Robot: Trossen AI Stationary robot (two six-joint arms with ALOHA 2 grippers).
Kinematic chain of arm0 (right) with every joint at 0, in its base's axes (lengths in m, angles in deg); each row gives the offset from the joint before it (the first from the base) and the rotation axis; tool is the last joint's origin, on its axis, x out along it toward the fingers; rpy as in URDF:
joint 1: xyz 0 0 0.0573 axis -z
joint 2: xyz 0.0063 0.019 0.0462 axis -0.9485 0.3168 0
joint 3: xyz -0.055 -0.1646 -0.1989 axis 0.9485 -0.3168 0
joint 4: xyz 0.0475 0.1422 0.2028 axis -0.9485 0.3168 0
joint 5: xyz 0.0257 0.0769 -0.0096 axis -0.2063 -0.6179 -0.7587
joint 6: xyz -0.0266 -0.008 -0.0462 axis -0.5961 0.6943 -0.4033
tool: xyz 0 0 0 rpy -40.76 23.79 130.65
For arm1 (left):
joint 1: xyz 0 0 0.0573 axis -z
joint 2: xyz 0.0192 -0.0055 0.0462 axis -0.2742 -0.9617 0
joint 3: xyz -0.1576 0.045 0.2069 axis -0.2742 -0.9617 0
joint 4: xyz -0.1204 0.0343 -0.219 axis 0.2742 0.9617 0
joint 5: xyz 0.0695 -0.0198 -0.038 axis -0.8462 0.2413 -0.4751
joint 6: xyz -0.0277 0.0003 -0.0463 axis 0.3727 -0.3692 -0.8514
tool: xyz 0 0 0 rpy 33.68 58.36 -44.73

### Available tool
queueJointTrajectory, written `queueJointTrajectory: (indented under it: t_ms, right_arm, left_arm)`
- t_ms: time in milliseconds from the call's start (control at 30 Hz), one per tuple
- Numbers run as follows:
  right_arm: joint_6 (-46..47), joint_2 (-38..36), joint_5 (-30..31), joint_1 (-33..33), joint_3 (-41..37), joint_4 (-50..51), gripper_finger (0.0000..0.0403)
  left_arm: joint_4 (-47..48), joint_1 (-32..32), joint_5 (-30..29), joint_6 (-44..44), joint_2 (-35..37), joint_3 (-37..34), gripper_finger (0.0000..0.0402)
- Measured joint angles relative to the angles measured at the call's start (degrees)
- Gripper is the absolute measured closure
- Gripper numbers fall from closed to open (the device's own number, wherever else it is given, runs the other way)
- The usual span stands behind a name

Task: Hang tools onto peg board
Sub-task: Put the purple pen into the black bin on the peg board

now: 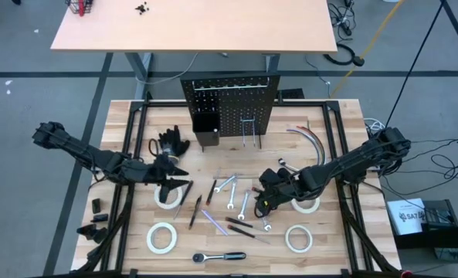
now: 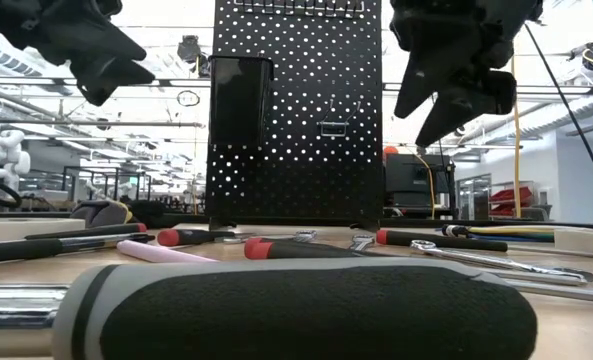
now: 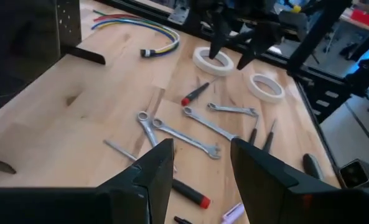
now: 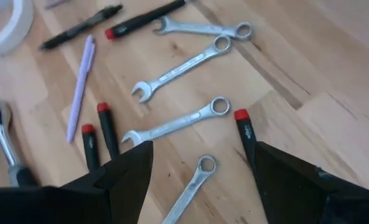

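The black peg board [image 1: 229, 108] stands upright at the table's far edge, carrying a black bin [image 1: 205, 127] and wire hooks [image 1: 249, 131]. Silver wrenches [image 4: 175, 124], screwdrivers [image 1: 195, 210] and a purple pen [image 4: 79, 84] lie flat mid-table. A black-handled ratchet [image 1: 219, 256] lies near the front edge, and white tape rolls [image 1: 161, 237] [image 1: 298, 239] lie around it. My right gripper [image 4: 203, 186] hovers open above the wrenches, tilted downward, with one wrench [image 4: 193, 186] below its gap. My left gripper [image 3: 203, 180] hangs open above the table's left side, over a tape roll [image 1: 167, 198].
Black gloves [image 1: 171, 143] lie left of the board. Coloured cables [image 1: 310, 137] curve at the far right. Two more tape rolls [image 3: 212, 61] [image 3: 264, 87] lie under and beside my right arm. Small black parts [image 1: 97, 216] sit at the left edge. A black frame borders the tabletop.
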Motion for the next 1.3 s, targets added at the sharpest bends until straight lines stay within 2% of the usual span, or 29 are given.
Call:
queueJointTrajectory:
  t_ms: [200,433,533,633,767,900,1067,1300]
  right_arm:
    - [-10.7,2.8,0.2,0.0,0.0,-16.2,0.0133]
    - [-17.8,11.7,-0.3,0.4,0.8,-28.4,0.0133]
    - [-17.4,17.0,-3.1,1.8,6.4,-26.7,0.0134]
    - [-17.1,19.8,-5.8,3.1,13.4,-19.3,0.0143]
    - [-22.3,21.2,-3.9,3.8,21.2,-9.3,0.0168]
    - [-26.0,23.5,-3.6,4.6,25.2,-9.1,0.0189]
    - [-22.5,29.1,-5.8,5.6,30.2,-11.8,0.0205]
    - [-19.7,39.2,-5.2,4.9,42.5,-8.0,0.0223]
  left_arm:
    - [-2.5,0.0,3.1,-0.2,-1.9,0.0,0.024]
    - [-5.1,0.1,3.9,-3.2,-6.9,0.0,0.024]
    - [-6.4,0.1,4.8,-3.2,-8.6,0.0,0.024]
    - [-6.8,0.1,5.4,-4.4,-8.6,0.0,0.024]
    - [-5.8,0.1,8.7,-6.2,-8.7,0.0,0.024]
    - [-1.5,0.2,9.9,-10.8,-10.7,-0.7,0.024]
    - [-1.4,0.5,11.2,-18.0,-13.9,-3.7,0.024]
    - [-3.2,4.6,14.6,-13.5,-18.8,-4.3,0.024]
